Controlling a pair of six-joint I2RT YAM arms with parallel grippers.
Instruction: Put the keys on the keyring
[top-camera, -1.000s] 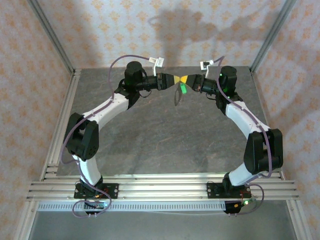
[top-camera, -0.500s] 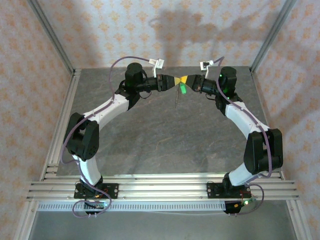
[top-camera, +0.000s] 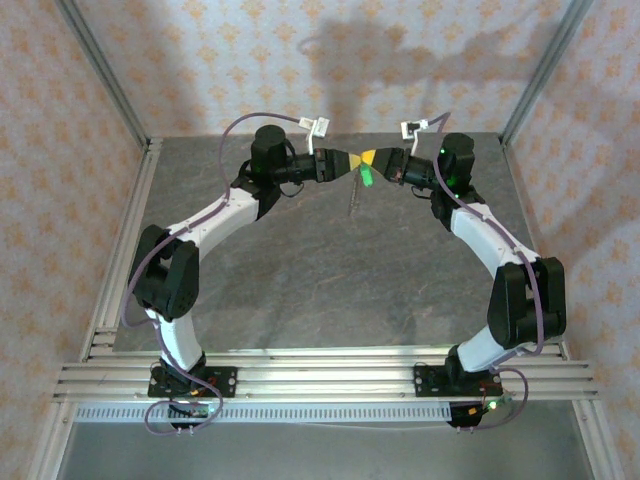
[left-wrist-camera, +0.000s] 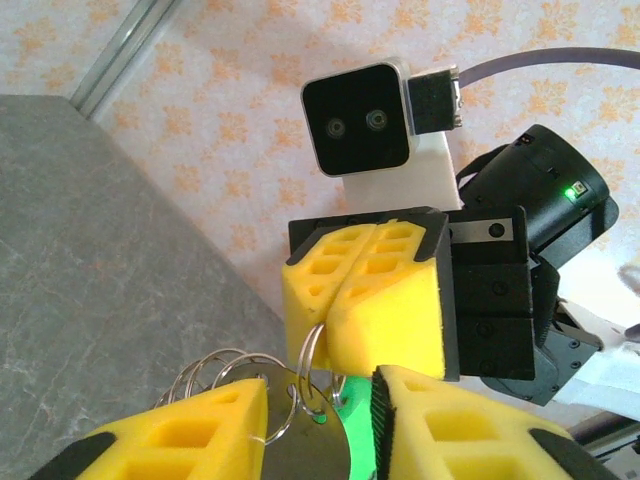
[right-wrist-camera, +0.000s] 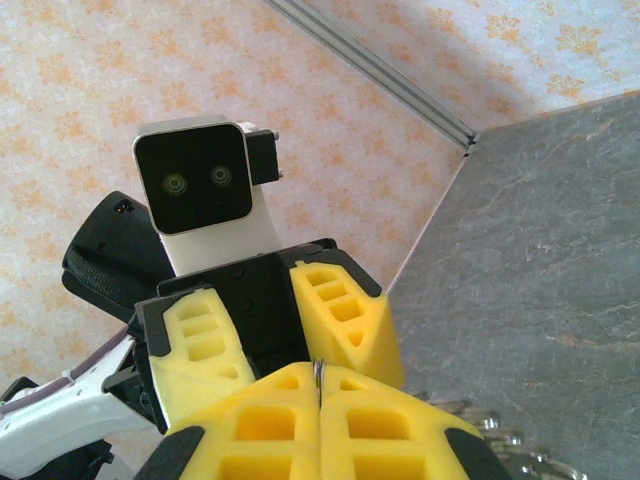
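At the back of the table my two grippers meet tip to tip in the air. My right gripper is shut on the keyring, a thin silver wire loop pinched at the seam of its yellow fingers. Below it my left gripper has its jaws apart. A round metal disc and a green tag lie between them, the disc against the left finger. More wire loops fan out to the left. The keys dangle under the grippers.
The grey stone-patterned table lies well beneath the grippers. Aluminium rails run along its left side and its front. Patterned walls close in the back and both sides.
The hanging keys showed as a wider loop under the grippers a second ago and now hang as a thin line. Both arms have hardly moved.
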